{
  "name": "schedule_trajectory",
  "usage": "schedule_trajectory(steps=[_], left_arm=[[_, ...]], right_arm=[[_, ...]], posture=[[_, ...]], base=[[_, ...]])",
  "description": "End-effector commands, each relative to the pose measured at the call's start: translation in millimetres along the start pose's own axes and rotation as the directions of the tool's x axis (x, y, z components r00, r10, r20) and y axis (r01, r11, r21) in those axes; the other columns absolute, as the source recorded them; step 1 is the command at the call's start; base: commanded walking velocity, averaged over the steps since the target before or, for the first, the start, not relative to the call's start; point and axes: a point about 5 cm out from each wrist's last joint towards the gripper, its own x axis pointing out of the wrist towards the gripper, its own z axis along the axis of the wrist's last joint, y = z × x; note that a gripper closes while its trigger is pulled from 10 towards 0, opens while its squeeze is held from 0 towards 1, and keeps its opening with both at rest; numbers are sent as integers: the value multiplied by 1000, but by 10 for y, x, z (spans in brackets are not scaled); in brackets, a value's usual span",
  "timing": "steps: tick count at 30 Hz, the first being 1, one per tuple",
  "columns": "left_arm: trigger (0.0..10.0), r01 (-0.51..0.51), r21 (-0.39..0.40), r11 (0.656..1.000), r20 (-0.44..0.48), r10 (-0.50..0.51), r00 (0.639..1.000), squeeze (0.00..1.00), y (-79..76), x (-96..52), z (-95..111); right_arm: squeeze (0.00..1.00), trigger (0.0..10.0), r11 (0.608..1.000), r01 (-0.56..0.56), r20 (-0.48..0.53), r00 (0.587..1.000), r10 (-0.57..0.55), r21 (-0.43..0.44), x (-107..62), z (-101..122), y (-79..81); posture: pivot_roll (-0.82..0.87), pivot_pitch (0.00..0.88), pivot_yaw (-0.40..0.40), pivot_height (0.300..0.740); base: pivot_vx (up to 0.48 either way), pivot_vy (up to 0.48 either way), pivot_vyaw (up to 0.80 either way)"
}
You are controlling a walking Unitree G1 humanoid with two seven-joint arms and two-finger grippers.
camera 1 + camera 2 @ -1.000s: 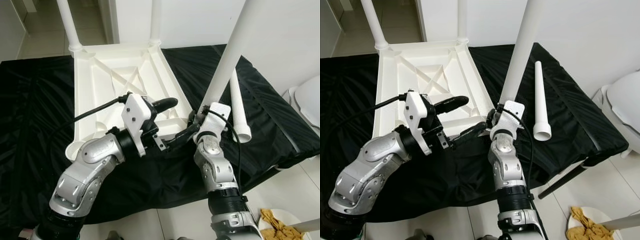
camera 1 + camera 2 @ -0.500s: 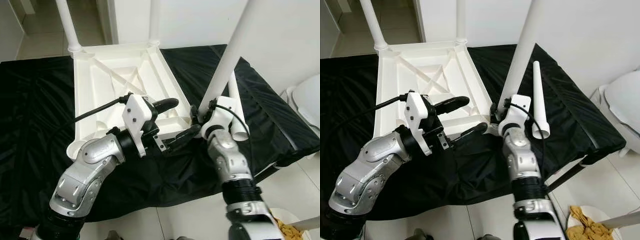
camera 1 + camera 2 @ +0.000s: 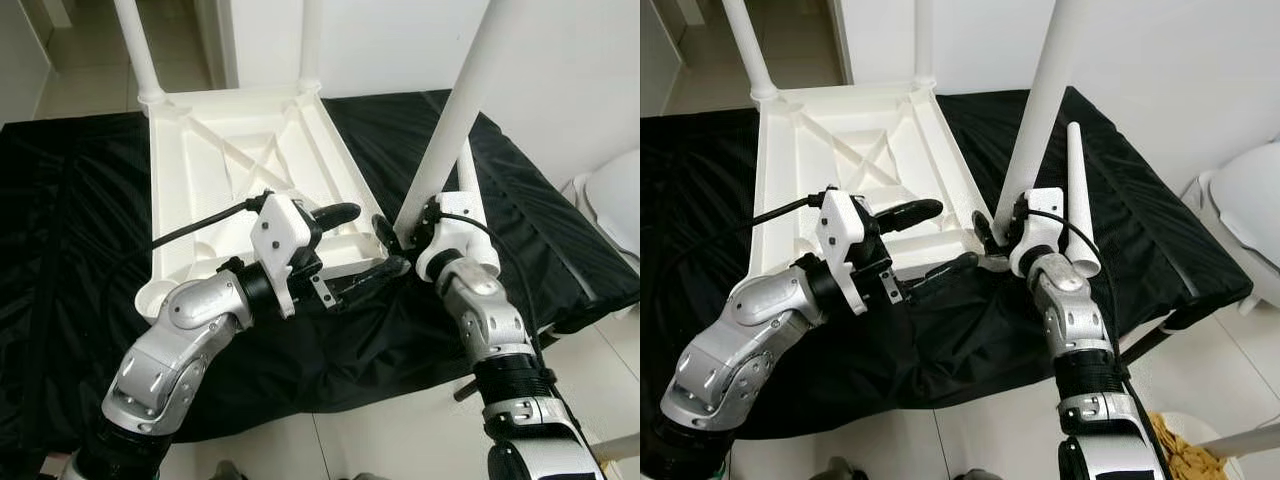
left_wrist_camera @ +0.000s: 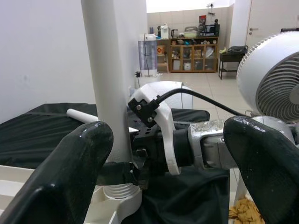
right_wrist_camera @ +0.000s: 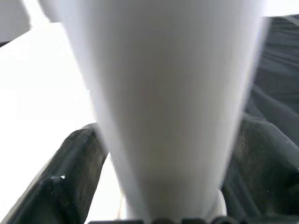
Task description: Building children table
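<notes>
Right wrist view, right gripper [image 3: 992,236] fingers clasping upright table leg [image 5: 163,102], left gripper [image 3: 352,248] fingers out of view.

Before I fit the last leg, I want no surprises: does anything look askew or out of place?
The near-right leg stands upright like the two far ones. The right hand clasps its base. A loose leg lies on the black cloth.

the scene is viewed from above and in front by both eye views, which share the upturned table top [image 3: 240,170] on the black cloth [image 3: 60,250]. the near-corner leg [image 4: 105,93] is seen side-on at close range from the left wrist, with the right gripper [image 4: 135,172] at its foot. the same leg is framed very closely, blurred, by the right wrist view.
</notes>
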Motion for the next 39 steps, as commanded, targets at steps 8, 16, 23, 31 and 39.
schedule_trajectory(steps=[8,16,23,31,39], left_arm=[[10000,34,0,999,-96,-34,995,0,-51,9,-150],[10000,32,-21,999,-155,-35,987,0,-75,6,-230],[10000,4,-52,999,-252,-17,968,0,-83,-4,-404],[10000,-32,-29,999,-304,22,952,0,-42,-18,-479],[10000,-28,-1,1000,-303,26,953,0,-26,-18,-443]], right_arm=[[0,10000,990,-126,-24,992,124,-58,-23,-2,-93],[0,10000,968,-234,-34,972,232,-87,-53,32,-196],[0,10000,951,-297,-25,955,296,-90,-40,78,-265],[0,10000,928,-363,-48,932,360,-87,-24,52,-292],[0,10000,918,-381,-55,924,378,-105,35,56,-337]], posture=[[-46,77,-11,740],[-46,82,-9,740],[-46,81,-8,740],[-42,81,-8,740],[-36,77,-3,740]], base=[[0,0,0],[0,0,0],[0,0,0],[0,0,0],[0,0,0]])
